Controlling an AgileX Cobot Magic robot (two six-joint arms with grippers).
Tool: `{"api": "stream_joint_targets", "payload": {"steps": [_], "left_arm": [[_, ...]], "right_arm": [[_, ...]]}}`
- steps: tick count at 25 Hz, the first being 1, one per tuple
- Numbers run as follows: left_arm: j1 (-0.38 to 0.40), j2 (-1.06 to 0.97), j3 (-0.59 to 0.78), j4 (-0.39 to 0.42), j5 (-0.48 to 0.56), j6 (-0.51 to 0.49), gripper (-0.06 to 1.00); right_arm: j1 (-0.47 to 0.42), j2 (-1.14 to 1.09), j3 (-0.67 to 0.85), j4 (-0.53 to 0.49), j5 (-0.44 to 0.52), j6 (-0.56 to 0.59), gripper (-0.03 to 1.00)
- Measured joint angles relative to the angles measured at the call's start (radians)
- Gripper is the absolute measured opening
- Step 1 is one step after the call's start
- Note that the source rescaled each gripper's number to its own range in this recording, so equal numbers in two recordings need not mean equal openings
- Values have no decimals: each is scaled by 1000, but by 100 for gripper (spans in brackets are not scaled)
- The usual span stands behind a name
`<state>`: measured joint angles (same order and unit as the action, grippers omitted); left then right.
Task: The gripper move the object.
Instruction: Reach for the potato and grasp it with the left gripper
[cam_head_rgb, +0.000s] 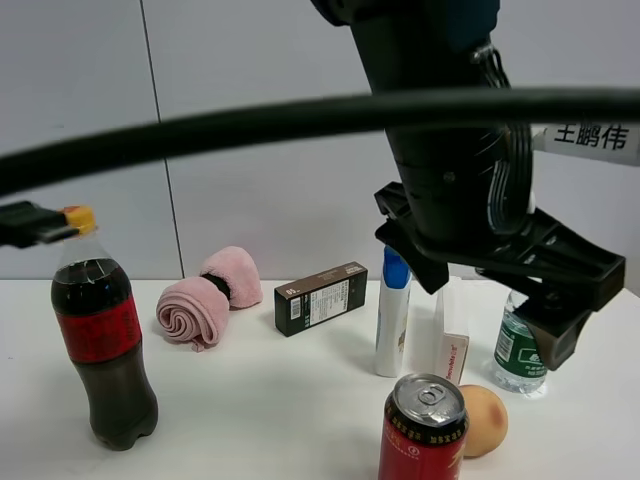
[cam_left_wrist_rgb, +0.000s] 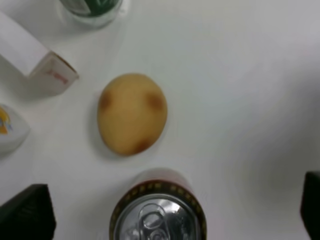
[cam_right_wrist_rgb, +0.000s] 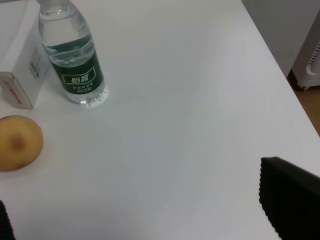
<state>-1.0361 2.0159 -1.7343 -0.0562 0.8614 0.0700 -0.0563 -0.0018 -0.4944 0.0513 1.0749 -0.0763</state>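
left gripper (cam_head_rgb: 495, 305) jaws wide apart, empty, hanging above the peach by the red can (cam_head_rgb: 423, 432); its wrist view is soft and shows only the two jaw tips, cut by the frame edges. peach (cam_head_rgb: 486, 420) sits on the table (cam_head_rgb: 280, 400) just beside the can, right of it and partly hidden behind it in the high view. right gripper (cam_right_wrist_rgb: 146, 212) apart and empty too, tips only, with the peach clipped at that frame's edge.

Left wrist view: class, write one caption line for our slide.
Wide-open fingers hover over a blush-spotted yellow peach beside a red can on the white table.
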Motion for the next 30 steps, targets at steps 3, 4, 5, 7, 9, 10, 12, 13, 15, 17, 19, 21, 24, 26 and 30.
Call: {"api": "stream_joint_targets", "payload": {"steps": [3, 4, 5, 7, 9, 10, 12, 13, 15, 17, 19, 21, 24, 26, 30], "left_arm": [[0, 9, 7, 0, -38, -1, 100], [0, 16, 7, 0, -53, -1, 100], [0, 23, 7, 0, -72, -1, 100], [0, 49, 7, 1, -109, -1, 100], [0, 74, 7, 0, -142, -1, 100], [0, 86, 7, 0, -154, -1, 100], [0, 103, 7, 0, -175, -1, 100], [0, 110, 7, 0, -182, 0, 100], [0, 122, 7, 0, -203, 0, 100], [0, 131, 7, 0, -230, 0, 100], [0, 140, 7, -1, -262, 0, 100], [0, 150, 7, -1, -295, 0, 100], [0, 167, 7, -1, -325, 0, 100], [0, 179, 7, -1, -338, 0, 100], [11, 214, 7, -3, -354, 0, 100]], "right_arm": [[0, 0, 0, 0, 0, 0, 100], [0, 0, 0, 0, 0, 0, 100], [0, 0, 0, 0, 0, 0, 100], [0, 0, 0, 0, 0, 0, 100], [0, 0, 0, 0, 0, 0, 100], [0, 0, 0, 0, 0, 0, 100], [0, 0, 0, 0, 0, 0, 100], [0, 0, 0, 0, 0, 0, 100], [0, 0, 0, 0, 0, 0, 100], [0, 0, 0, 0, 0, 0, 100], [0, 0, 0, 0, 0, 0, 100], [0, 0, 0, 0, 0, 0, 100], [0, 0, 0, 0, 0, 0, 100], [0, 0, 0, 0, 0, 0, 100], [0, 0, 0, 0, 0, 0, 100]]}}
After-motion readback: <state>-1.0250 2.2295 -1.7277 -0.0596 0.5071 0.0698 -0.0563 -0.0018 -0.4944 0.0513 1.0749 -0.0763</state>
